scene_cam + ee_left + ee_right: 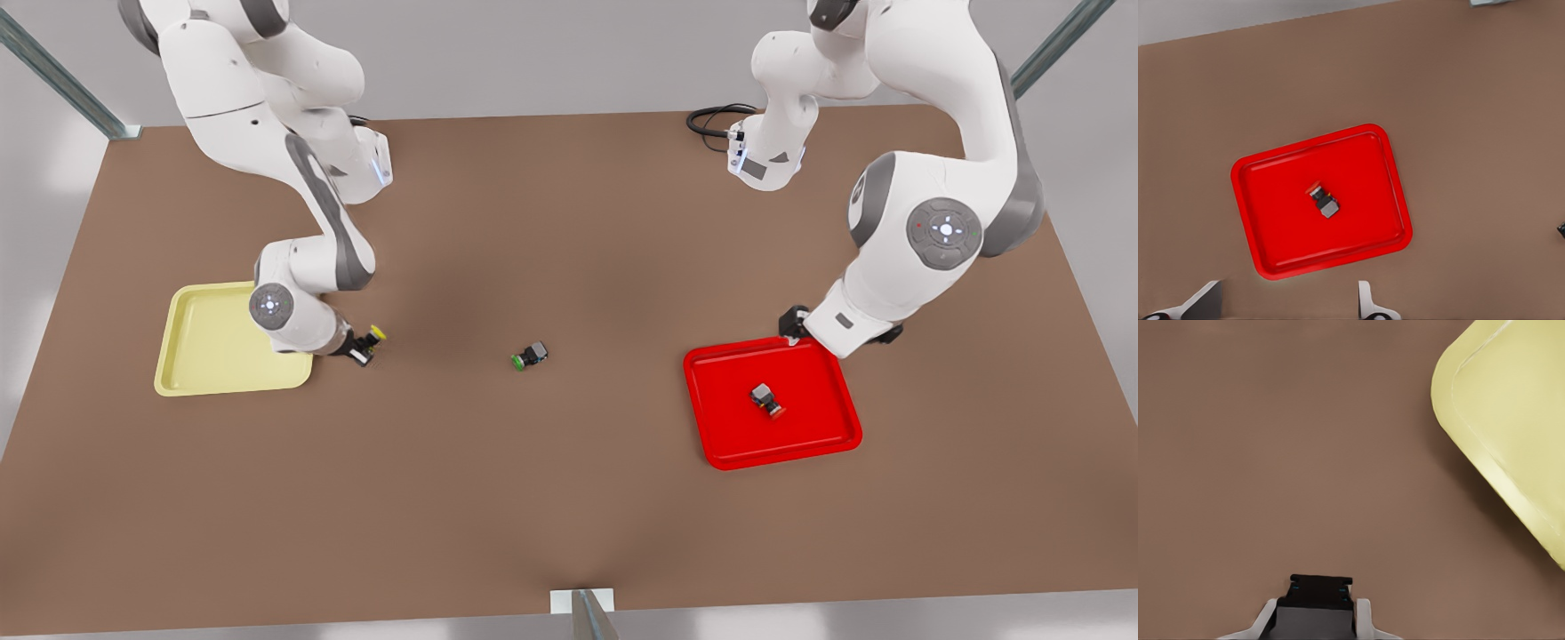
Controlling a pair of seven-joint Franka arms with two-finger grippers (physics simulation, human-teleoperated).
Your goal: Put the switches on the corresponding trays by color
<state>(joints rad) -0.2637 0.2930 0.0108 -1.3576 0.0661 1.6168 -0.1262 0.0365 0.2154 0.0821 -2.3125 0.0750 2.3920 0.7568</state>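
yellow cap (378, 333) in front view, right pincer (1315, 613) gripping body

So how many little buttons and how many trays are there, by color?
Yellow switch: 1
Red switch: 1
Green switch: 1
Yellow tray: 1
Red tray: 1
Total: 5

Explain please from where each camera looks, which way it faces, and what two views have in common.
Front view: high above the table, looking down; both arms, yellow tray, green-capped switch.
Left wrist view: above the red tray, facing down on the red-capped switch; left gripper open.
Right wrist view: low beside the yellow tray; right gripper shut on the yellow-capped switch.
Shared: front and left wrist views both show the red tray.
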